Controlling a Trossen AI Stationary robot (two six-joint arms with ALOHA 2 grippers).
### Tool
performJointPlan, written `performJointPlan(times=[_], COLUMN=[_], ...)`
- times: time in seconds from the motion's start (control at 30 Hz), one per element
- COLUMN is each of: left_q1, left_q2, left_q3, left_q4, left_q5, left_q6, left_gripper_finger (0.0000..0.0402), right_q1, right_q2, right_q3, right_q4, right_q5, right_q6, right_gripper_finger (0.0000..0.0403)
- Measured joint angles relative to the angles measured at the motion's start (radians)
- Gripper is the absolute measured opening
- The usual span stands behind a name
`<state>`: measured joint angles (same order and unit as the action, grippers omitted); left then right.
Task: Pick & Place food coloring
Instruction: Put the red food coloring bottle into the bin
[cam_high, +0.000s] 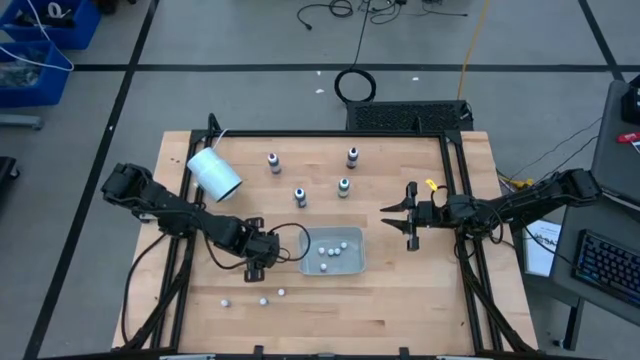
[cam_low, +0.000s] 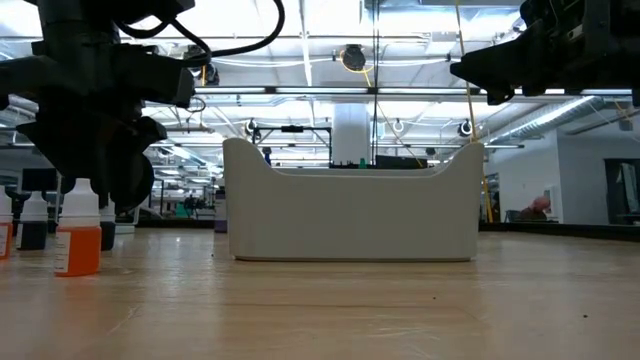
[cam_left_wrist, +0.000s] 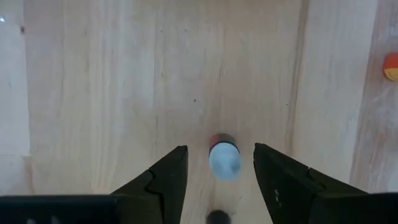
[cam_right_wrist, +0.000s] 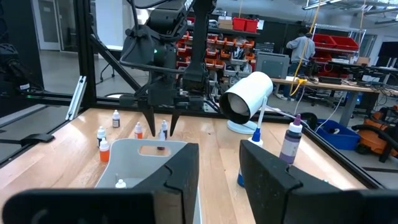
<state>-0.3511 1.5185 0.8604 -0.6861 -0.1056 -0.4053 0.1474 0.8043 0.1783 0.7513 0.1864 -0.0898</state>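
A small food coloring bottle (cam_left_wrist: 224, 160) with a pale cap and a red tint stands upright on the wooden table. My left gripper (cam_left_wrist: 221, 147) points down over it, open, one finger on either side and a gap to each. The right wrist view shows the same gripper (cam_right_wrist: 161, 129) astride that bottle (cam_right_wrist: 163, 129), with an orange bottle (cam_right_wrist: 138, 130) close beside it. In the high view the left gripper (cam_high: 258, 272) hides the bottle. A grey tray (cam_high: 306, 250) just right of it holds several white-capped bottles. My right gripper (cam_high: 392, 217) hovers open and level right of the tray.
Three small white-capped bottles (cam_high: 263, 300) stand near the front edge, left of the tray. Several taller bottles (cam_high: 300, 196) stand farther back. A white lamp stands on its base at the far left. An orange bottle (cam_low: 78, 240) stands beside the tray (cam_low: 350, 215).
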Motion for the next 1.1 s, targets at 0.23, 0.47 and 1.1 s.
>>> performJointPlan(times=[0.23,0.47,1.1], left_q1=[0.0,0.0,0.0], left_q2=[0.0,0.0,0.0], left_q3=[0.0,0.0,0.0], left_q4=[-0.015,-0.019,-0.017], left_q5=[0.006,0.009,0.019], left_q6=[-0.017,-0.019,-0.023], left_gripper_finger=[0.0186,0.0186,0.0186], right_q1=[0.0,0.0,0.0], right_q2=[0.0,0.0,0.0], right_q3=[0.0,0.0,0.0], right_q4=[0.0,0.0,0.0], right_q5=[0.0,0.0,0.0], right_q6=[0.0,0.0,0.0], right_gripper_finger=[0.0105,0.0105,0.0104])
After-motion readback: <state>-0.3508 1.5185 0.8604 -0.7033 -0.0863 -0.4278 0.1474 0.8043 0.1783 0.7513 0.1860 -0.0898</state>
